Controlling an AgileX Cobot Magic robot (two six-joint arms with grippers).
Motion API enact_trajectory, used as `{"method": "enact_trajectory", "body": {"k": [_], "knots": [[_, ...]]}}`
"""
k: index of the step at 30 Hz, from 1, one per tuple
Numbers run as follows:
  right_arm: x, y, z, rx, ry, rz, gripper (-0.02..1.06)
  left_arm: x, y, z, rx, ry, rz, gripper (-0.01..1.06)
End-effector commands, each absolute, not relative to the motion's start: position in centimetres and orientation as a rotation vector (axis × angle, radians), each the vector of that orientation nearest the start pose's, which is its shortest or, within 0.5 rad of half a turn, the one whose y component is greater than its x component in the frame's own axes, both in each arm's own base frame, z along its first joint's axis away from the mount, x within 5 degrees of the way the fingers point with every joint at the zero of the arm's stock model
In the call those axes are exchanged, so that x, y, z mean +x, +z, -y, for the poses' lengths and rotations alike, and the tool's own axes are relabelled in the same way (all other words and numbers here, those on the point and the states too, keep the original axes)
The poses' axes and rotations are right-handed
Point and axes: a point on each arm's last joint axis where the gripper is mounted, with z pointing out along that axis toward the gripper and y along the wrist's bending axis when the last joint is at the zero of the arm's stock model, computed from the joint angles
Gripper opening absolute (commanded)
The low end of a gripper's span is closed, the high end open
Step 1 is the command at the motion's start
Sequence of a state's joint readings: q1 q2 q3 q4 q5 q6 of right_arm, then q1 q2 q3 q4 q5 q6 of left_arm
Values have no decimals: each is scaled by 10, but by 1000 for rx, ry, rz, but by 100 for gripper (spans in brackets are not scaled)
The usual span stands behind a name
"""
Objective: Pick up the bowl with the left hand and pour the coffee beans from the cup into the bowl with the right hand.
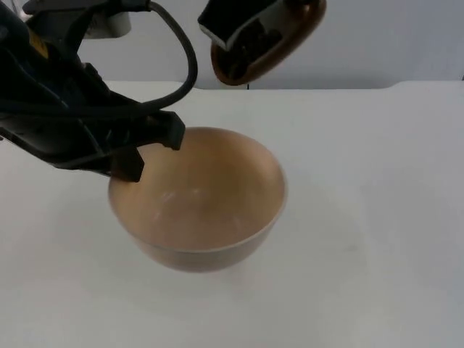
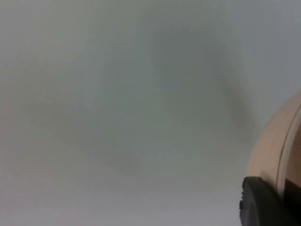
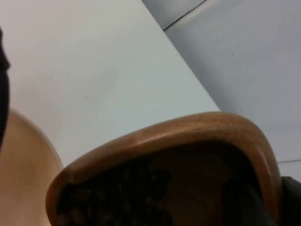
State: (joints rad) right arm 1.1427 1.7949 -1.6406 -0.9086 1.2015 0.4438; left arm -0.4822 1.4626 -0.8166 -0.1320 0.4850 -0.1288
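Bowl (image 1: 199,199): tan, round, empty inside, nearest of all; raised off the white table (image 1: 377,217), its faint shadow lying on the top below it; its pale outer wall (image 2: 273,150) sits right against the left pincer's black fingertip in the left wrist view.
Left gripper (image 1: 145,148): clamped on the bowl's rim at the side toward the left arm, one finger reaching down outside the wall and the other over the rim; it holds the bowl roughly level.
Table: bare white top spreading out beneath and around the held bowl, ending at the partition.
Cup (image 1: 264,40): brown wooden, tilted, with its mouth still facing partly up; above and beyond the left pincer's far side, well apart from the bowl's rim.
Coffee beans (image 3: 122,197): dark heap gathered at the low side of the cup's mouth, inside the rim.
Right gripper (image 1: 250,29): pinching the tilted cup's wall at the rim, holding it in the air above the bowl's far edge.
Partition wall (image 1: 391,40): grey, behind the cup and right pincer, farthest back.
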Motion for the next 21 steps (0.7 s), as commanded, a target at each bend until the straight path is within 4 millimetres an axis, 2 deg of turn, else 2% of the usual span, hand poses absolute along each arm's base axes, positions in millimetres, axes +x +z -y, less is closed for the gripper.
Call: {"method": "enact_trajectory", "body": {"k": [1, 10, 21], "knots": [[218, 345, -319, -999, -550, -1994, 0, 244, 220, 135, 314, -355, -2606, 0], [221, 336, -324, -1062, -622, -1965, 0, 244, 220, 135, 314, -355, -2605, 0], [205, 342, -339, -1140, -706, -1786, 0, 245, 220, 135, 310, -359, -2599, 0]]}}
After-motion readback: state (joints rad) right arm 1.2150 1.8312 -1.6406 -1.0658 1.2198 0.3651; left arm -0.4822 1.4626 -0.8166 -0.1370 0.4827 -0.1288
